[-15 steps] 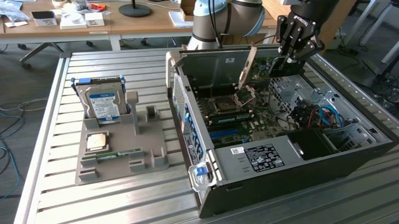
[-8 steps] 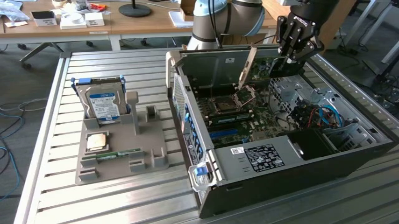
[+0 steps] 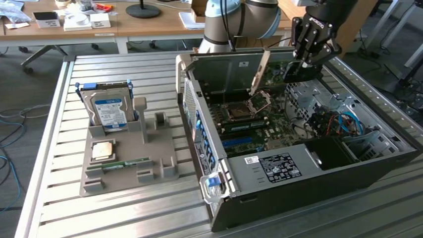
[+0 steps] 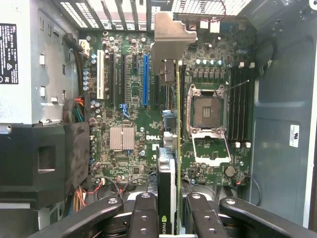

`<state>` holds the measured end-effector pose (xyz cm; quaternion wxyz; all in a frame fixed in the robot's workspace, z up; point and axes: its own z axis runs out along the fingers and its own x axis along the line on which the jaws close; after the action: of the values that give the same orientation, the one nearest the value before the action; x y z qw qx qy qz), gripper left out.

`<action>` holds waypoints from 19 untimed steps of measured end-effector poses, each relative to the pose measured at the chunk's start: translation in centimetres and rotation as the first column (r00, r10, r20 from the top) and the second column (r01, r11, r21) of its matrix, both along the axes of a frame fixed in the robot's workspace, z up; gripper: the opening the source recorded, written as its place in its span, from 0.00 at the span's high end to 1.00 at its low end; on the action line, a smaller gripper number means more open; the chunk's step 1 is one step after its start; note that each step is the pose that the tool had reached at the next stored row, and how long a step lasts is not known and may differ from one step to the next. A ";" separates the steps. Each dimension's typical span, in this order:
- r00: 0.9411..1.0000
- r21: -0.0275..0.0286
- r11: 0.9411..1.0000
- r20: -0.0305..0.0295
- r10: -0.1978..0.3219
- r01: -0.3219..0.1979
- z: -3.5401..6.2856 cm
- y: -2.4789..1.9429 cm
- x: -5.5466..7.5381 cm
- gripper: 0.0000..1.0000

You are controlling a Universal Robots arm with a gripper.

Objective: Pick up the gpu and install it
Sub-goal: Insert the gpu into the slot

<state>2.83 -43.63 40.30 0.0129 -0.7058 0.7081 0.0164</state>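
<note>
While over the open case point(image 3: 297, 198), claw point(image 3: 305, 63) tight around gpu point(image 4: 177, 124) (edge-on above motherboard point(image 4: 148, 119)).

The gpu point(image 4: 167, 171) carries a dull silvery metal bracket point(image 4: 171, 39); the table point(image 3: 119, 213) is ribbed matt metal

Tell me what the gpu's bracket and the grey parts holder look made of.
gpu bracket: likely bare sheet metal; dull silvery sheen, thin folded tab. Parts holder: probably matte grey plastic, moulded or printed; even colour, no glare, chunky blocky slots.
</note>
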 end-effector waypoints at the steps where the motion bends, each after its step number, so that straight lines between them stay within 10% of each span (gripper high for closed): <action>1: 1.000 0.000 1.000 0.000 0.000 0.000 0.00 0.00 0.0 0.73; 19: 1.000 0.000 1.000 0.000 0.000 0.000 -0.36 0.01 -0.3 0.73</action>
<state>2.57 -43.62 39.94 0.0129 -0.7058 0.7081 0.0164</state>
